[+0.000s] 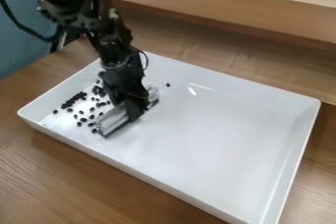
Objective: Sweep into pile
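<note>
Here we go: dark beans [83, 120] lie loose at left end, as camera sees it, of white tray [223, 139]. Grey sweeper [113, 121] lies across tray floor right beside them, long side facing beans, presumably so one push gathers many! Gripper [134, 111] clamped on sweeper near its middle, likely for even pressure. Stray bean [168, 85] on sweeper's other side, nearer tray's far edge: separate stroke probably needed. Arm [113, 46] slants in over tray's far edge; wooden table [46, 179] beneath tray.
</note>
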{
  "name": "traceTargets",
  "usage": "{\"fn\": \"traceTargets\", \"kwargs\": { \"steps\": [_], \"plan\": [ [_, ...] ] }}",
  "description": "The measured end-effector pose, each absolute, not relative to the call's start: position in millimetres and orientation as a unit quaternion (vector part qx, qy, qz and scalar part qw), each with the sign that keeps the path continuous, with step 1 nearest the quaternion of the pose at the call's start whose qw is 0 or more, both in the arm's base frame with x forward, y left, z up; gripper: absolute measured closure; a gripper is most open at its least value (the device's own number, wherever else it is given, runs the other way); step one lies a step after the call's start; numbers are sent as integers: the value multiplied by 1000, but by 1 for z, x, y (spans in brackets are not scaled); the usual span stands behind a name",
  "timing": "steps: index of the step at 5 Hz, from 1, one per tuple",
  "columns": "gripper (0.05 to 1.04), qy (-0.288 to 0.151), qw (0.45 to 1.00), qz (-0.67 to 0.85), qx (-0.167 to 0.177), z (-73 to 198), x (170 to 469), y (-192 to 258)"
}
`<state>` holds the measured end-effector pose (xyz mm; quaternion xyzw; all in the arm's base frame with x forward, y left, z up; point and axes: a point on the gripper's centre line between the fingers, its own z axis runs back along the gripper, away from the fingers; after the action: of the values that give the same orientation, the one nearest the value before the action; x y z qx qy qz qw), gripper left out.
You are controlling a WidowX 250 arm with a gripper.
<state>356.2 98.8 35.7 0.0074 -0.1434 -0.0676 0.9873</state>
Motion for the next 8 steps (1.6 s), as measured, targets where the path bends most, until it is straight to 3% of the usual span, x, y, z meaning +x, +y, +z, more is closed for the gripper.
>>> {"fn": "traceTargets", "kwargs": {
  "steps": [8],
  "plan": [
    [689,-143,989,-2,25,36,346,158]
  ]
}}
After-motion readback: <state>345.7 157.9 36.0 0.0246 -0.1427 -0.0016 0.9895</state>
